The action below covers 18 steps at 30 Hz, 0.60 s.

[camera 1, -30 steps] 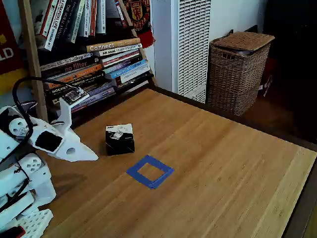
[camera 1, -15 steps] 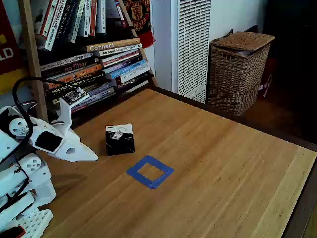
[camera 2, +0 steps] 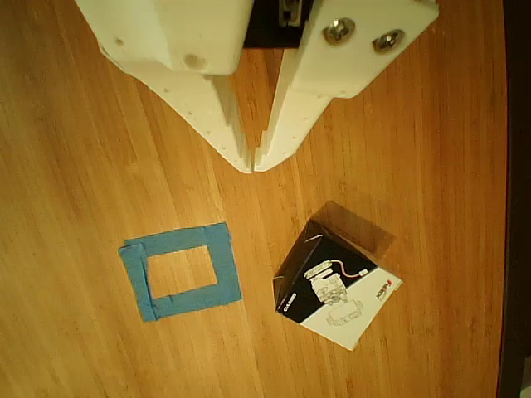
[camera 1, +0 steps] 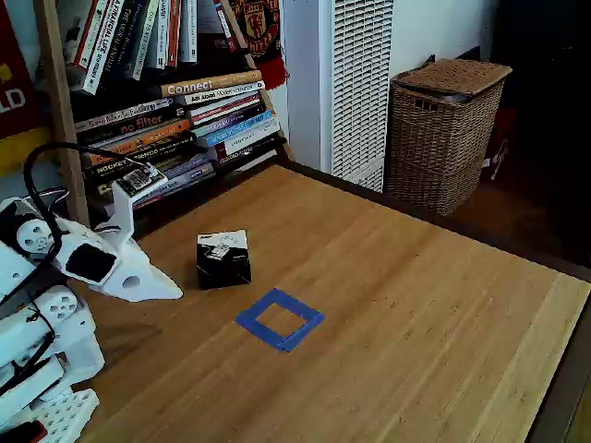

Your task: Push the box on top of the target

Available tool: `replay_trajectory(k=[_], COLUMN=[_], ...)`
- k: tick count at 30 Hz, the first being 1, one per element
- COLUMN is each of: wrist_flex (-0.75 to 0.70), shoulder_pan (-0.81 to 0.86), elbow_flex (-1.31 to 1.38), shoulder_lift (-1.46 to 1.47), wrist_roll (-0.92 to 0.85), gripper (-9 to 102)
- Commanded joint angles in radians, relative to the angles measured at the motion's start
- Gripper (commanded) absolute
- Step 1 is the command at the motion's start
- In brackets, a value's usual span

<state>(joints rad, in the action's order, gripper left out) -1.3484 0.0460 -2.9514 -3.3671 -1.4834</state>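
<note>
**A:** Where do we stand? In the other view our claw (camera 2: 252,166) has its two white fingers (camera 2: 203,108) pinched together at the tips, holding nothing and hanging above the bare table (camera 2: 431,124).

**B:** Right, and that narrow closed tip suits a push. The box (camera 2: 336,294) lies ahead of the tips and off to the right in that view, apart from the claw, turned at an angle to the wood grain. The target (camera 2: 181,271) lies ahead of the tips too, but off to the left, and nothing sits inside it.

**A:** So box and target are side by side in front of us, with a gap between them. In the fixed view the box (camera 1: 223,258) is just past the claw (camera 1: 174,293), and the target (camera 1: 280,319) is beyond it, toward the near edge of the table.

**B:** Then we think we should not drive straight ahead. We should come round to the box's far side from the target, drop low, and meet the middle of that face.

**A:** Because it sits skewed, an off-centre touch would likely spin it.

**B:** Agreed. We push slowly, correct as it turns, and stop once the tape frames it evenly.
</note>
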Motion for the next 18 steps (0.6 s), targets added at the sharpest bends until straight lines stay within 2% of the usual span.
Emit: replay_trajectory(k=[1,13,18], wrist_flex=[0.008,-0.017,0.02], shoulder_pan=[0.008,-0.012,-0.084], elbow_flex=[0.006,0.1,0.138], shoulder_lift=[-0.009,-0.011,-0.011], wrist_roll=[-0.034,-0.133,-0.155], gripper=[0,0,0])
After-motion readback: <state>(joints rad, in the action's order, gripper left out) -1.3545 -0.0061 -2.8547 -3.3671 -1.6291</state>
